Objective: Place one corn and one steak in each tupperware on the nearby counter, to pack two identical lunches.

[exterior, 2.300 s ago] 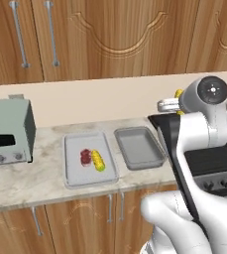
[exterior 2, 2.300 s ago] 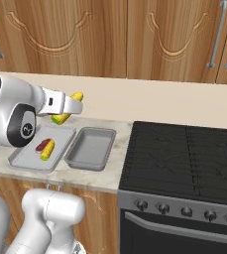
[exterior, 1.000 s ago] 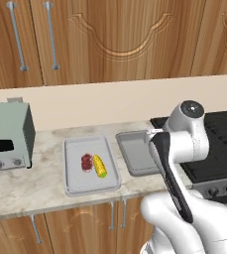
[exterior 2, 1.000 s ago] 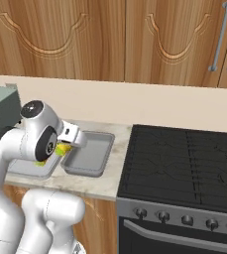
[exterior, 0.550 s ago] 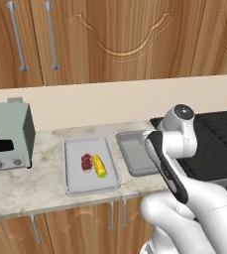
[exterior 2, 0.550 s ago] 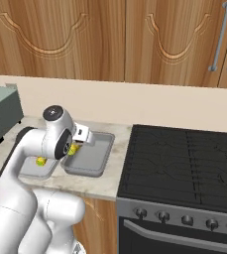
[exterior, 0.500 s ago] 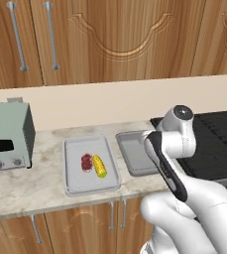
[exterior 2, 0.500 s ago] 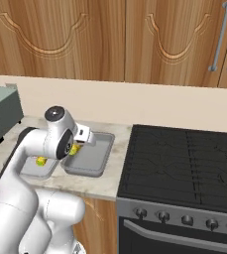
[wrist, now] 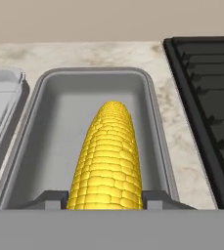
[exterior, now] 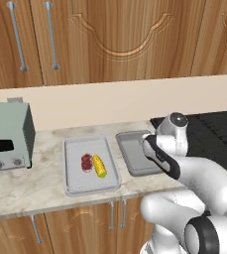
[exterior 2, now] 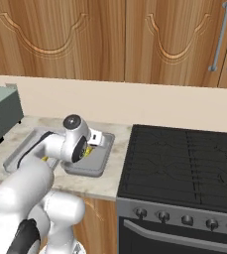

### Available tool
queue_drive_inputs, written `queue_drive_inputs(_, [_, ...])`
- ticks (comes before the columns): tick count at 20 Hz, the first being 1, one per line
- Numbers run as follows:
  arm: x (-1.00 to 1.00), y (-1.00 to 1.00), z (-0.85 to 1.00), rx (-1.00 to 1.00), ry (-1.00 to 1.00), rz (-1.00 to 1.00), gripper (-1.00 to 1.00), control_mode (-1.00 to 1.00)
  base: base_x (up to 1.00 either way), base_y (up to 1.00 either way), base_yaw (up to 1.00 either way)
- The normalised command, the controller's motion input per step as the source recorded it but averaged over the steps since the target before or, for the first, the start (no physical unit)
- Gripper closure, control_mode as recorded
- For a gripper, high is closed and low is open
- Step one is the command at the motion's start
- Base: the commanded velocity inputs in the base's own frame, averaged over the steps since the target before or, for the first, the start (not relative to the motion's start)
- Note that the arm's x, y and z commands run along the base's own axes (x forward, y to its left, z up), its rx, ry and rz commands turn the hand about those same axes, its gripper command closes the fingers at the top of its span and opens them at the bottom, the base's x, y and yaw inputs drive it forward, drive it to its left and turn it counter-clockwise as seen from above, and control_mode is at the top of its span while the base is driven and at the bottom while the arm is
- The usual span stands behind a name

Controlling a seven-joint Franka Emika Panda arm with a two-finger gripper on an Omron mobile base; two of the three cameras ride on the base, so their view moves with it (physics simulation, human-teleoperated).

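Simulated kitchen, brown wooden cabinets above and below a beige marbled stone counter [exterior: 35, 186], black stovetop [exterior 2: 184, 158] at its right end. Pale-green toaster oven [exterior: 6, 136] at the counter's left end.

Two shallow grey rectangular trays side by side on the counter: a paler tupperware tray [exterior: 70, 173] on the left, a darker tupperware tray [wrist: 50, 141] just beside it, next to the stovetop.

Inside the paler tray, lying flat near its middle: a small dark-red raw steak piece [exterior: 86, 162] and, touching it on the right, a small yellow corn cob [exterior: 99, 166].

White robot arm with dark joints bent low over the darker tray, two-finger gripper [wrist: 105, 197] reaching into it. In the hand view, jaws partly closed around a second bumpy yellow corn cob [wrist: 108, 156], clamped around its middle between two small dark finger tips [wrist: 52, 197], cob pointing away along the length of the darker tray, over the middle of its floor. Whether the cob rests on the tray floor or hangs just above it: cannot tell. In the right base view, a glimpse of yellow [exterior 2: 87, 151] beside the wrist, over the darker tray. In the left base view, gripper hidden behind the arm's own wrist.
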Motion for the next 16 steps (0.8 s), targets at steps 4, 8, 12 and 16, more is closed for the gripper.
queue_drive_inputs(4, [0.57, 0.00, -0.28, 0.00, 0.04, 0.00, 1.00, -1.00, 0.00, 0.00, 0.00])
queue_drive_inputs(8, [0.23, -0.06, -0.28, 0.00, 0.11, 0.00, 1.00, -1.00, 0.00, 0.00, 0.00])
queue_drive_inputs(12, [0.13, -0.09, -0.36, 0.00, 0.12, 0.00, 1.00, -1.00, 0.00, 0.00, 0.00])
queue_drive_inputs(16, [0.30, -0.01, -0.39, 0.00, 0.11, 0.00, 1.00, -1.00, 0.00, 0.00, 0.00])
